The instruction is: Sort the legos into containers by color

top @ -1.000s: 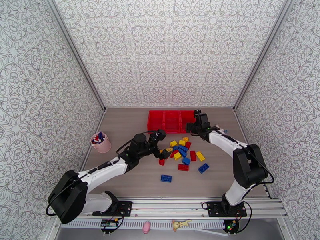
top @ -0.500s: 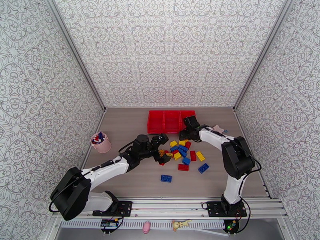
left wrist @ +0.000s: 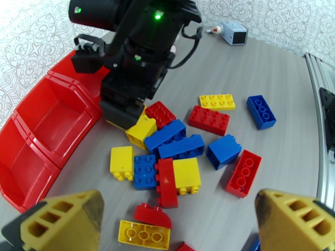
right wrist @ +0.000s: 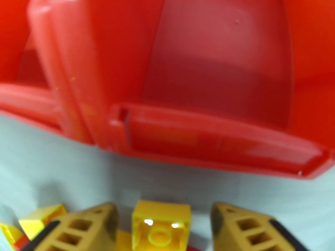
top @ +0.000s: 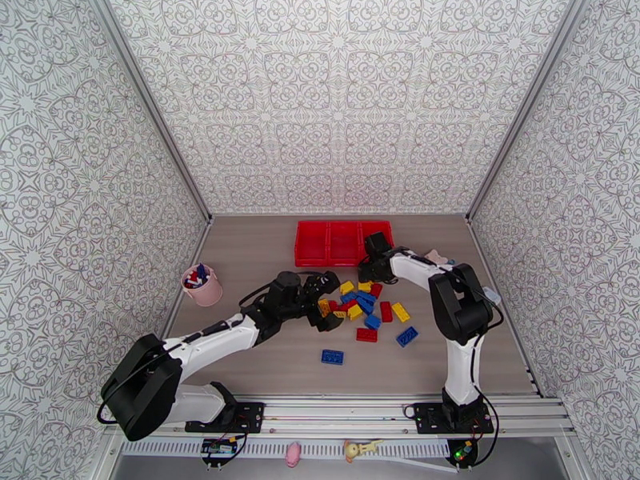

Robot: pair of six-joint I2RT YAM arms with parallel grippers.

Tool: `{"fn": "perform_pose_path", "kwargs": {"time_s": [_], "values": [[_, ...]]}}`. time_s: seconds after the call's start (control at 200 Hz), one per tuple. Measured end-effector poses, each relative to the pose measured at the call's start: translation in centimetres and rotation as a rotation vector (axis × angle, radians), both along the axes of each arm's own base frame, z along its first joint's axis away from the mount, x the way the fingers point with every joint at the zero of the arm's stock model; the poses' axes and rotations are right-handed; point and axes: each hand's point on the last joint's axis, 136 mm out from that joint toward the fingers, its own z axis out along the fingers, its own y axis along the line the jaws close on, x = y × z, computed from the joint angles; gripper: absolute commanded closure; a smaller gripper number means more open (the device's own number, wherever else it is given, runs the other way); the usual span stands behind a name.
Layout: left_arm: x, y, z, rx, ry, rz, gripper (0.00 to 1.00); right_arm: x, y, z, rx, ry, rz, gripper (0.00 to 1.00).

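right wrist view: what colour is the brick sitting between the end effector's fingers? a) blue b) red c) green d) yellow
d, a yellow brick sits inside the open right end effector, just short of the red bins.

Bins (top: 346,243): bright red, plain and glossy, all three alike.
Bricks (top: 366,301), just on the near side of the bins: solid red, blue and yellow, no print. Close up: yellow brick (left wrist: 217,101), blue brick (left wrist: 261,111), red brick (left wrist: 243,172). Lone brick (top: 332,357), farthest from the bins: blue.
Cup (top: 203,290), well left of the bins: pale pink, with red and blue bits inside.
Table (top: 256,250): grey-brown wood grain.
Walls (top: 336,106): white with a repeating grey ornamental flower pattern.
Left arm (top: 216,338) and right arm (top: 416,270): white links, black joints.
Left fingers (left wrist: 63,218) and right fingers (right wrist: 79,229): mustard yellow, edged in black.
Light (left wrist: 158,16) on the black wrist by the bins: green.
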Motion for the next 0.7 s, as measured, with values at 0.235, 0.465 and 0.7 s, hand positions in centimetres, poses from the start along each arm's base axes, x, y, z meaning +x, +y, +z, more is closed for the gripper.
{"fn": "perform_pose_path", "kwargs": {"time_s": [0.235,0.465,0.7], "values": [[0.0,0.0,0.0,-0.001,0.0,0.001,0.0,0.0,-0.2,0.0,-0.004,0.002,-0.013,0.66],[0.5,0.1,0.4,-0.01,-0.01,0.024,0.0,0.3,-0.5,1.4,-0.008,-0.033,-0.031,0.67],[2.0,1.0,2.3,-0.093,-0.036,0.126,0.0,0.9,-1.1,7.2,0.035,-0.197,-0.062,0.67]]}}
